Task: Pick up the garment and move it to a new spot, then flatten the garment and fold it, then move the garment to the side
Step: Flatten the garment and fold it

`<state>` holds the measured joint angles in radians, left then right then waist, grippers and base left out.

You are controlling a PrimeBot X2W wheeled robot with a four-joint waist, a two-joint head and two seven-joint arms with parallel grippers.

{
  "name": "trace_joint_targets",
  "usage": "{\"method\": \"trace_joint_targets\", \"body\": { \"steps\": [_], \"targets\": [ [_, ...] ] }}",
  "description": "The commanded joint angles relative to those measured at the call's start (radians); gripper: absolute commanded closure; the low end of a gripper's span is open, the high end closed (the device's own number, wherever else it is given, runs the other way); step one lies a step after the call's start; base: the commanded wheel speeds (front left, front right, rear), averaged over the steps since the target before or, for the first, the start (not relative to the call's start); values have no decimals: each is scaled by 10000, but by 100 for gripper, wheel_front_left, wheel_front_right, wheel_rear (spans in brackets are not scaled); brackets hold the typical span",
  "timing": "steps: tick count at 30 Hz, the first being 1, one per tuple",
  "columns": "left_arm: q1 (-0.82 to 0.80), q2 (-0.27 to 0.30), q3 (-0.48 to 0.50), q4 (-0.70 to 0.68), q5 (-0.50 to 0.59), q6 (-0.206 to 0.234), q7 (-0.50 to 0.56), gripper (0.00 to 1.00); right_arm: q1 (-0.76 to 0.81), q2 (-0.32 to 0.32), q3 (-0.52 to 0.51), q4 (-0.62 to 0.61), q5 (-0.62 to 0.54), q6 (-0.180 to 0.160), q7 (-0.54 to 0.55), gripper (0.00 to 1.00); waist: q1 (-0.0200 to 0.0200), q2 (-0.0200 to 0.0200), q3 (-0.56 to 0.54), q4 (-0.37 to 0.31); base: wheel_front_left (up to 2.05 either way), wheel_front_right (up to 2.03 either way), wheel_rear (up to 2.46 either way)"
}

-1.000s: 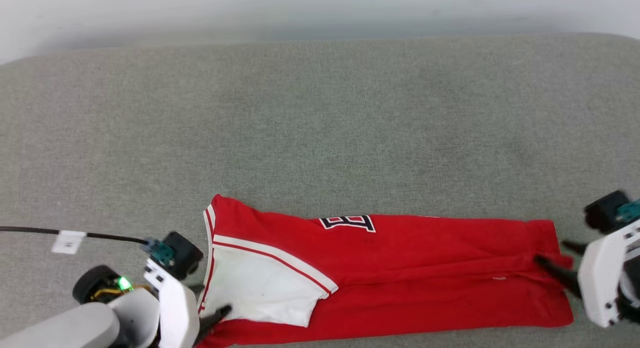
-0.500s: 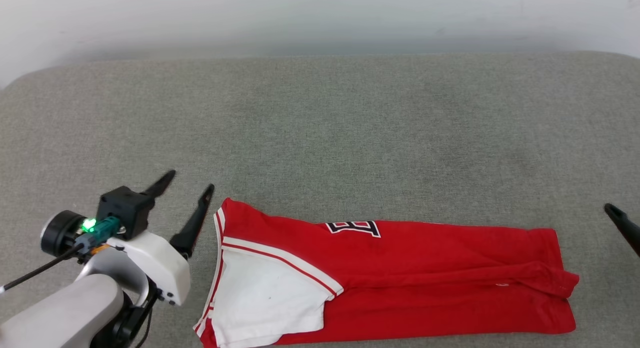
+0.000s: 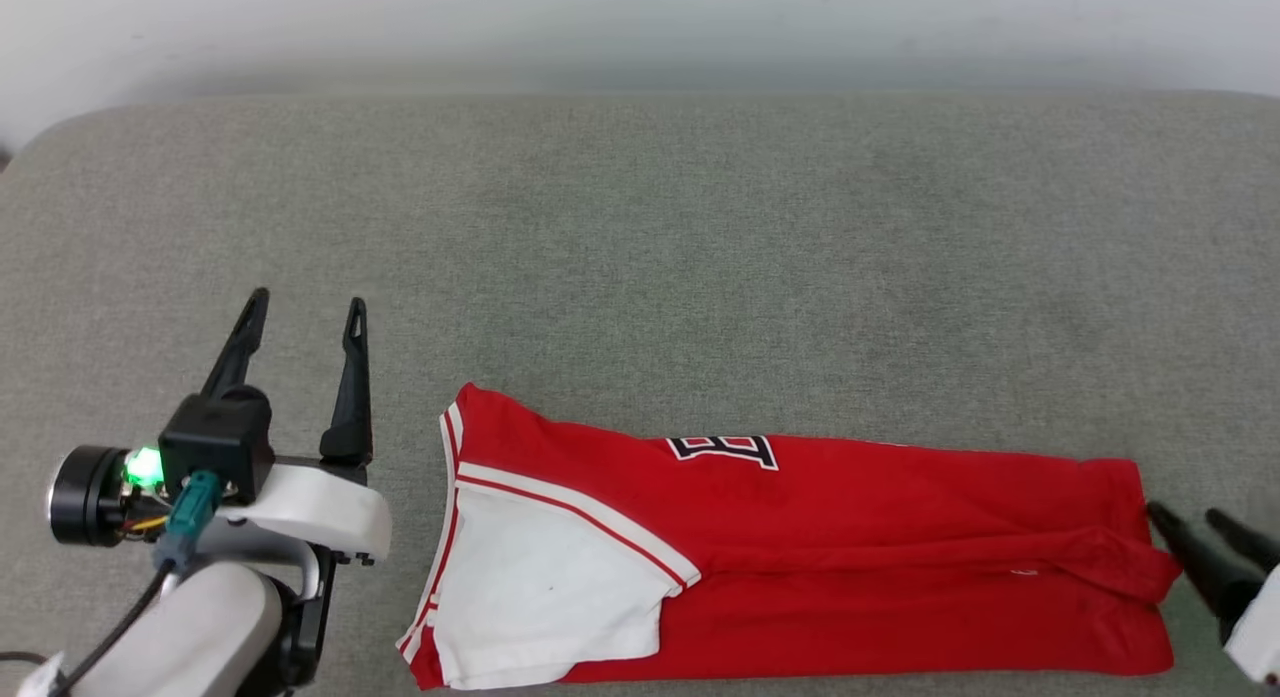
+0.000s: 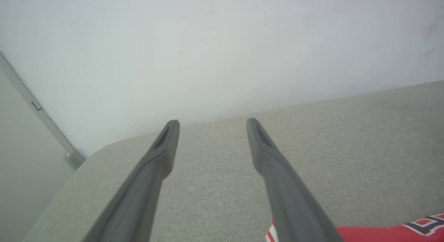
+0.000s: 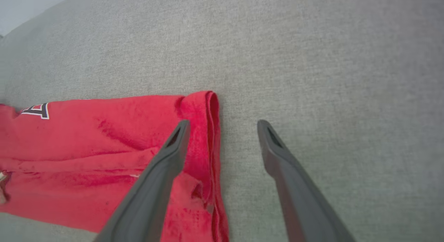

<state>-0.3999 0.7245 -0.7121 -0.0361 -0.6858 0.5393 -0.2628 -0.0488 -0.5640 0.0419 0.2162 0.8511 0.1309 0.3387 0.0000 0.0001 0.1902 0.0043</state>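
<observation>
The garment [image 3: 800, 557] lies as a long, lengthwise-folded band along the near edge of the grey cushioned surface [image 3: 640, 227], with its white sleeve [image 3: 530, 587] toward the robot's left and its hem [image 5: 211, 131] toward the right. The left gripper [image 3: 310, 300] — jaws spread wide, holding nothing — stands near the sleeve end, apart from it; the right gripper [image 3: 1185, 514], likewise spread and empty, has one finger over the hem and one over the cushion. The fabric looks light, soft and limp, likely to sag and crease when lifted — so the corners of the two short ends, pinched through all layers, seem the best holds.
</observation>
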Motion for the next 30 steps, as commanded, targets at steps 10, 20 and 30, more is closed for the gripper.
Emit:
{"method": "trace_joint_targets", "body": {
  "steps": [10,20,30],
  "targets": [
    [1982,-1813,2429,6,2271,-409,-22,0,283,747,1016,856,354,-5,749,0,0,-1,214,277,0,0,0],
    [3262,-3559,4200,5,4178,-1362,-23,0,168,1129,2592,1249,618,37,1371,12,0,-1,206,386,0,0,0],
    [4096,-4744,5218,-172,5555,-2091,-24,0,-671,184,2340,1498,348,-12,842,100,0,-1,-53,395,0,0,0]
  ]
}}
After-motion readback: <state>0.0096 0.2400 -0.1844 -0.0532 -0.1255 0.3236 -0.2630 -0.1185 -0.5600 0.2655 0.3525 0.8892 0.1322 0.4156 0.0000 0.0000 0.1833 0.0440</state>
